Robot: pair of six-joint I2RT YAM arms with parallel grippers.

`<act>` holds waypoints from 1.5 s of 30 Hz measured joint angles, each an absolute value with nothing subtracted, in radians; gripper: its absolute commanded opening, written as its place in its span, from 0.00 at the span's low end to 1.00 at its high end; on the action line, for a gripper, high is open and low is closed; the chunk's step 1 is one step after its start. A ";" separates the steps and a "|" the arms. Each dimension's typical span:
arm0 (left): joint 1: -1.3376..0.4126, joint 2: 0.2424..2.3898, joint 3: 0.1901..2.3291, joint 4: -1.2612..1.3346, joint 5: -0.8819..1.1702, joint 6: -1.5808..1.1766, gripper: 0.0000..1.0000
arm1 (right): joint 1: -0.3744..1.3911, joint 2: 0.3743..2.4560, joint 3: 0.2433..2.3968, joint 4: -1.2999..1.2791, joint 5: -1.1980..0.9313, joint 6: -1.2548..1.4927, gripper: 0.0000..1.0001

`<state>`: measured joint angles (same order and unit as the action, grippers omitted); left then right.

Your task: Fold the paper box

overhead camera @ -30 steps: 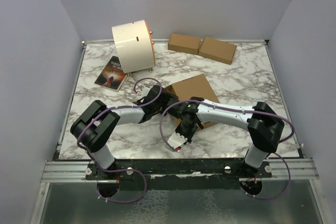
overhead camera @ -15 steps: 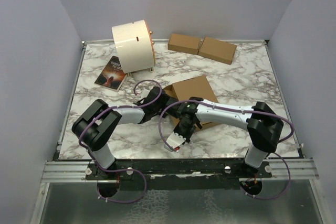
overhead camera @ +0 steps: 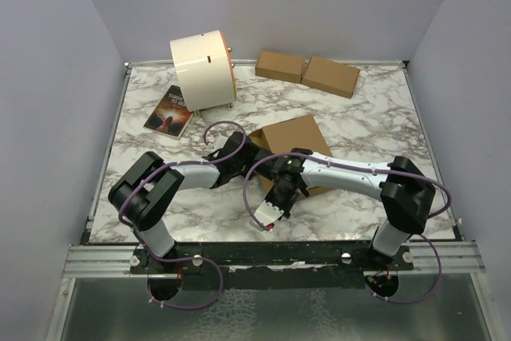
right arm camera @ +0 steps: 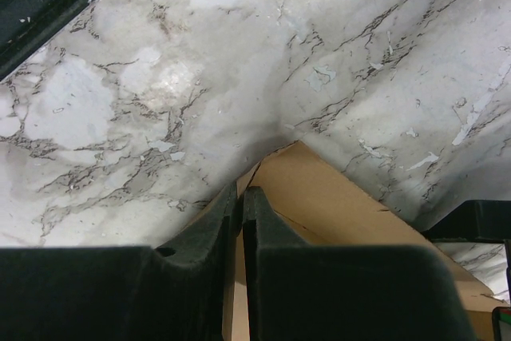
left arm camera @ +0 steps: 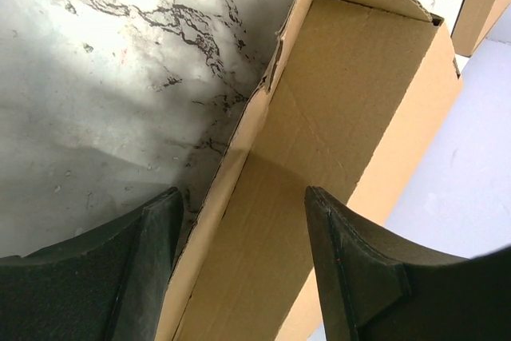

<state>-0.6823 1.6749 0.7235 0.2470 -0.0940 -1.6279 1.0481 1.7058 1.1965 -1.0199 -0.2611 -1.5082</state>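
The paper box (overhead camera: 291,135) lies mid-table as a brown cardboard tray with raised walls. My left gripper (overhead camera: 244,152) is at its left side. In the left wrist view that gripper (left arm camera: 242,192) is open and straddles the box's (left arm camera: 343,93) thin left wall, one finger (left arm camera: 152,261) outside over the marble, the other (left arm camera: 351,277) over the box's inside. My right gripper (overhead camera: 283,191) is at the box's near edge. In the right wrist view its (right arm camera: 242,192) fingers are pressed together on a thin cardboard wall beside a corner of the box (right arm camera: 319,197).
A cream drum (overhead camera: 201,69) stands at the back left with a dark book (overhead camera: 169,111) in front of it. Two small closed brown boxes (overhead camera: 281,65) (overhead camera: 331,76) sit side by side at the back. Grey walls enclose the marble table (overhead camera: 383,125).
The right arm's elbow has shifted slightly to the right. Both grippers and the box stay where they were.
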 measured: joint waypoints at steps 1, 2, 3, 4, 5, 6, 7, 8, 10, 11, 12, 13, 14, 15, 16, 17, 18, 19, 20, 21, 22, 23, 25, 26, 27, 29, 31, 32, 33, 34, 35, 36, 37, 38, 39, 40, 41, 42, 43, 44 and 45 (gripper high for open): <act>-0.683 1.672 0.723 0.244 -0.094 -1.627 0.66 | 1.048 1.699 1.190 -1.016 -0.263 -1.505 0.06; -0.683 1.668 0.723 0.239 -0.094 -1.625 0.66 | 1.047 1.695 1.185 -1.013 -0.264 -1.503 0.06; -0.683 1.664 0.722 0.237 -0.094 -1.624 0.66 | 1.045 1.688 1.179 -1.010 -0.267 -1.500 0.06; -0.683 1.657 0.719 0.235 -0.094 -1.624 0.66 | 1.044 1.683 1.174 -1.007 -0.270 -1.497 0.06; -0.683 1.649 0.715 0.235 -0.094 -1.623 0.66 | 1.043 1.678 1.169 -1.002 -0.274 -1.496 0.06; -0.683 1.639 0.710 0.235 -0.094 -1.623 0.66 | 1.040 1.670 1.163 -0.997 -0.278 -1.494 0.06; -0.683 1.629 0.704 0.235 -0.095 -1.623 0.67 | 1.039 1.664 1.158 -0.995 -0.280 -1.494 0.06; -0.683 1.620 0.698 0.235 -0.095 -1.623 0.67 | 1.038 1.658 1.153 -0.993 -0.281 -1.493 0.06; -0.683 1.603 0.686 0.235 -0.096 -1.623 0.68 | 1.037 1.647 1.141 -0.985 -0.286 -1.489 0.06; -0.683 1.594 0.680 0.235 -0.096 -1.623 0.68 | 1.037 1.641 1.131 -0.979 -0.287 -1.489 0.06; -0.683 1.588 0.675 0.235 -0.096 -1.623 0.68 | 1.037 1.637 1.124 -0.975 -0.290 -1.488 0.06; -0.683 1.583 0.669 0.236 -0.096 -1.623 0.69 | 1.037 1.633 1.116 -0.971 -0.293 -1.487 0.06; -0.683 1.578 0.664 0.236 -0.096 -1.623 0.69 | 1.037 1.629 1.106 -0.966 -0.296 -1.486 0.06; -0.683 1.573 0.656 0.237 -0.096 -1.623 0.69 | 1.037 1.626 1.100 -0.965 -0.299 -1.485 0.06; -0.683 1.568 0.651 0.237 -0.096 -1.623 0.69 | 1.037 1.625 1.095 -0.963 -0.302 -1.481 0.06; -0.683 1.565 0.645 0.237 -0.096 -1.623 0.69 | 1.037 1.625 1.090 -0.963 -0.305 -1.478 0.05; -0.683 1.561 0.639 0.238 -0.096 -1.624 0.69 | 1.037 1.625 1.089 -0.962 -0.307 -1.478 0.05; -0.683 1.556 0.632 0.239 -0.096 -1.624 0.69 | 1.037 1.625 1.087 -0.960 -0.310 -1.474 0.05; -0.683 1.551 0.626 0.240 -0.096 -1.625 0.68 | 1.037 1.625 1.086 -0.960 -0.310 -1.471 0.05; -0.683 1.546 0.619 0.242 -0.096 -1.625 0.68 | 1.037 1.625 1.085 -0.958 -0.311 -1.470 0.05; -0.683 1.542 0.614 0.243 -0.096 -1.626 0.67 | 1.037 1.625 1.085 -0.957 -0.312 -1.470 0.05; -0.683 1.537 0.607 0.244 -0.097 -1.628 0.67 | 1.036 1.625 1.085 -0.956 -0.312 -1.468 0.05; -0.683 1.525 0.595 0.245 -0.097 -1.630 0.67 | 1.036 1.625 1.084 -0.954 -0.313 -1.467 0.05; -0.683 1.520 0.591 0.245 -0.098 -1.630 0.68 | 1.035 1.625 1.084 -0.952 -0.314 -1.463 0.05; -0.683 1.512 0.588 0.245 -0.099 -1.631 0.68 | 1.034 1.625 1.083 -0.950 -0.316 -1.461 0.05; -0.683 1.494 0.583 0.244 -0.103 -1.631 0.70 | 1.034 1.625 1.083 -0.949 -0.317 -1.459 0.05; -0.683 1.475 0.578 0.240 -0.108 -1.631 0.72 | 1.034 1.625 1.083 -0.947 -0.321 -1.455 0.05; -0.683 1.463 0.575 0.236 -0.113 -1.629 0.74 | 1.034 1.625 1.083 -0.945 -0.322 -1.452 0.05; -0.683 1.453 0.573 0.233 -0.116 -1.627 0.76 | 1.034 1.625 1.083 -0.944 -0.323 -1.452 0.05; -0.683 1.441 0.569 0.230 -0.121 -1.624 0.79 | 1.034 1.625 1.083 -0.942 -0.324 -1.450 0.05; -0.683 1.430 0.566 0.229 -0.124 -1.621 0.82 | 1.034 1.625 1.083 -0.941 -0.324 -1.448 0.05; -0.683 1.414 0.561 0.223 -0.129 -1.617 0.85 | 1.034 1.625 1.083 -0.941 -0.325 -1.447 0.05; -0.683 1.401 0.558 0.218 -0.134 -1.613 0.87 | 1.034 1.625 1.083 -0.941 -0.326 -1.446 0.05; -0.683 1.385 0.556 0.205 -0.143 -1.604 0.90 | 1.033 1.625 1.083 -0.941 -0.327 -1.445 0.05; -0.682 1.374 0.556 0.197 -0.149 -1.600 0.91 | 1.032 1.625 1.083 -0.941 -0.329 -1.444 0.05; -0.681 1.359 0.556 0.186 -0.155 -1.591 0.94 | 1.032 1.625 1.083 -0.941 -0.330 -1.444 0.05; -0.679 1.349 0.556 0.176 -0.162 -1.585 0.95 | 1.032 1.625 1.083 -0.941 -0.331 -1.444 0.05; -0.675 1.341 0.559 0.161 -0.169 -1.577 0.95 | 1.032 1.625 1.083 -0.941 -0.331 -1.444 0.05; -0.673 1.336 0.564 0.146 -0.174 -1.570 0.96 | 1.032 1.625 1.083 -0.941 -0.332 -1.445 0.05; -0.669 1.335 0.568 0.136 -0.177 -1.563 0.96 | 1.032 1.625 1.083 -0.941 -0.332 -1.444 0.05; -0.667 1.336 0.574 0.123 -0.179 -1.555 0.96 | 1.032 1.625 1.083 -0.941 -0.332 -1.445 0.05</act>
<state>-0.6666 1.3357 0.5739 0.1230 -0.1787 -1.5551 1.0317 1.6245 1.0832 -0.9405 -0.3325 -1.4448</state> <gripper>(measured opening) 0.950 0.056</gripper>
